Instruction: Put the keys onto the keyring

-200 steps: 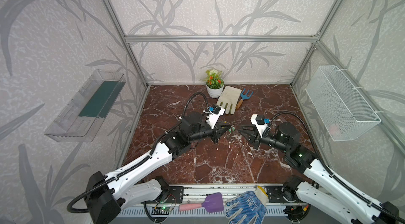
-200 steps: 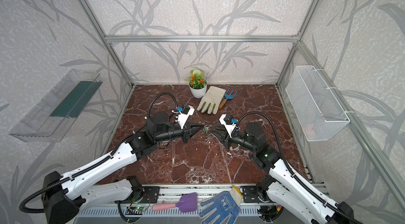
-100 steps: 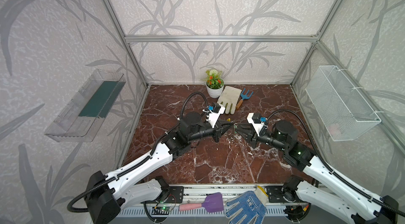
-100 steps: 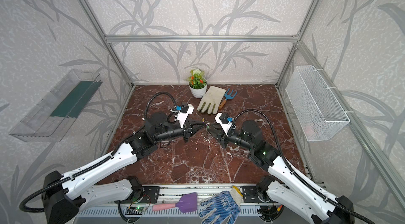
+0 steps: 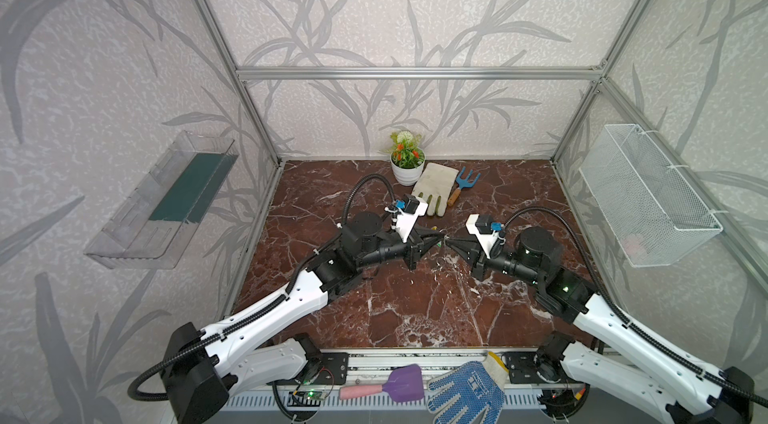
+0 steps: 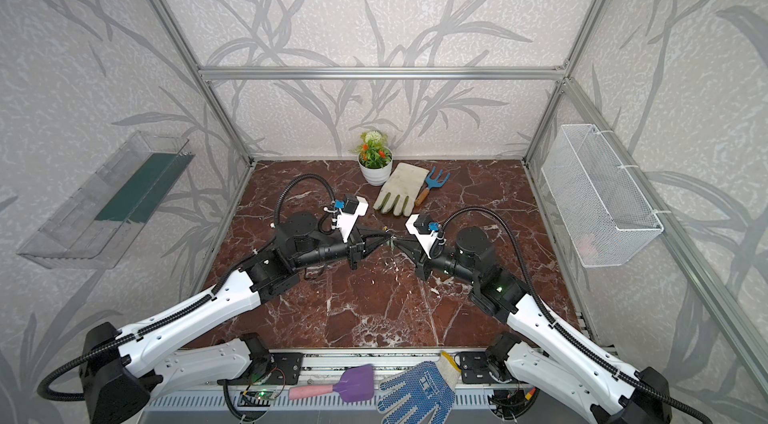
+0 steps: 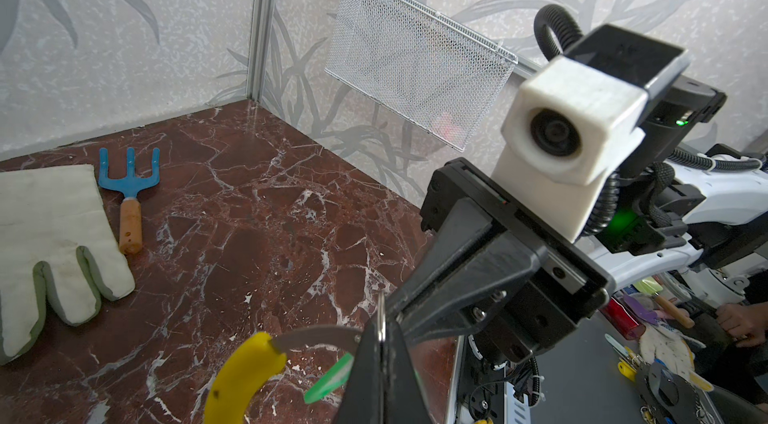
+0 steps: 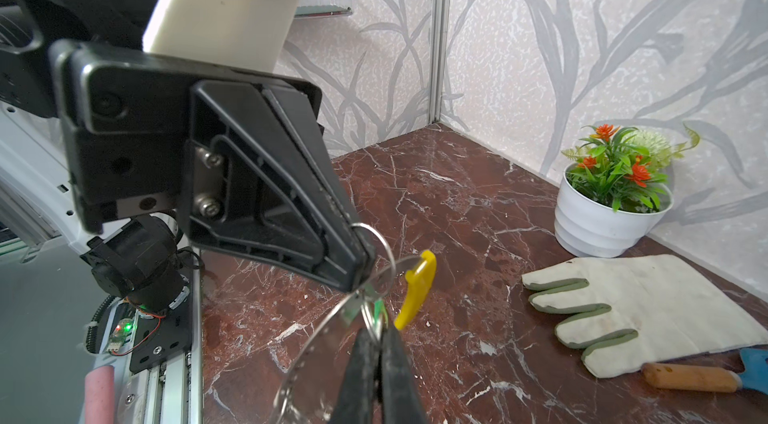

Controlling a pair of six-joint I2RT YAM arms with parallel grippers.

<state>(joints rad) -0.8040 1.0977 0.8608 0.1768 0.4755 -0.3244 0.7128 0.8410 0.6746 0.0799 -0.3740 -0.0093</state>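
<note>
The red-brown marble floor (image 5: 415, 310) fills the lower middle of both top views. The white left arm (image 5: 270, 314) reaches in from the lower left corner and the white right arm (image 5: 615, 322) from the lower right, and they meet nose to nose at the centre. A white wire basket (image 5: 648, 197) hangs on the wall at the right edge, and a clear plastic shelf (image 5: 162, 202) on the wall at the left. At the upper middle of the floor lies a pale work glove (image 5: 434, 189), with a white pot of artificial flowers (image 5: 407, 162) just to its left and a blue hand rake (image 5: 463, 185) just to its right. Along the bottom edge, a blue dotted glove (image 5: 465, 393) and a purple scoop (image 5: 399, 380) rest on the front rail (image 5: 415, 359). The left gripper (image 5: 439, 240) has its jaws pressed together on the keyring (image 8: 415, 289), pinching the grey hoop near its yellow sleeve, clear of the floor. The right gripper (image 5: 451, 241), tip to tip with it, has its jaws pressed together among the small silver rings (image 8: 367, 315); which one it pinches I cannot tell. The keys (image 7: 330, 378), a green tag, sit right beside the hoop and both tips, at the centre of the top views.
</note>
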